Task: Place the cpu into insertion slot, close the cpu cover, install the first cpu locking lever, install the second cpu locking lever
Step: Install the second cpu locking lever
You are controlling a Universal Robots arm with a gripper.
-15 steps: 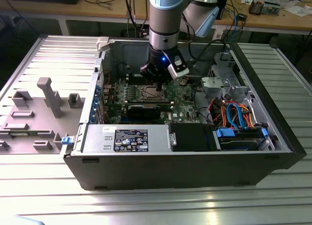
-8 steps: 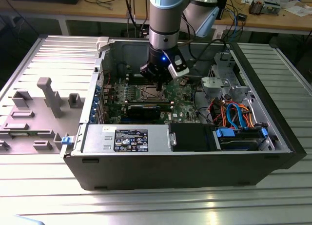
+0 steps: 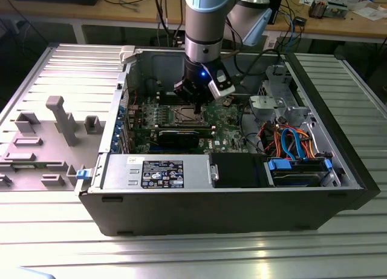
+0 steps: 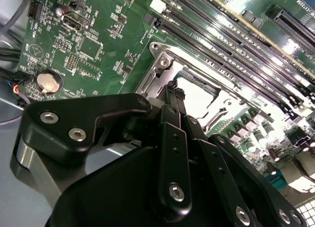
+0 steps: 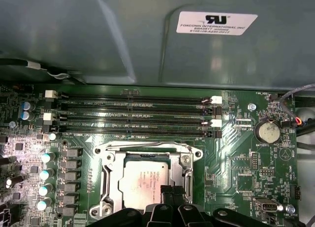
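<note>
The cpu [image 5: 142,180] lies in the insertion slot [image 3: 185,115] on the green board, its silvery lid facing up. The cpu cover [image 5: 109,170], a silvery frame, lies flat around it, and the lid shows through its cut-out. A thin lever rod [image 5: 142,146] runs along the frame's edge nearest the memory slots. My gripper [image 5: 167,191] hangs just above the cpu's edge, its black fingers drawn together with nothing seen between them. In the second wrist view the gripper [image 4: 174,86] points down at the cpu [image 4: 197,96] inside the cover [image 4: 160,64]. In the exterior view the gripper [image 3: 195,106] stands over the slot.
Long black memory slots [image 5: 133,113] run beside the socket, a coin battery [image 5: 268,132] and capacitors [image 5: 47,173] flank it. The grey case wall [image 5: 123,40] rises behind. A drive cage [image 3: 278,103], cables [image 3: 290,140] and the power supply [image 3: 157,170] crowd the case.
</note>
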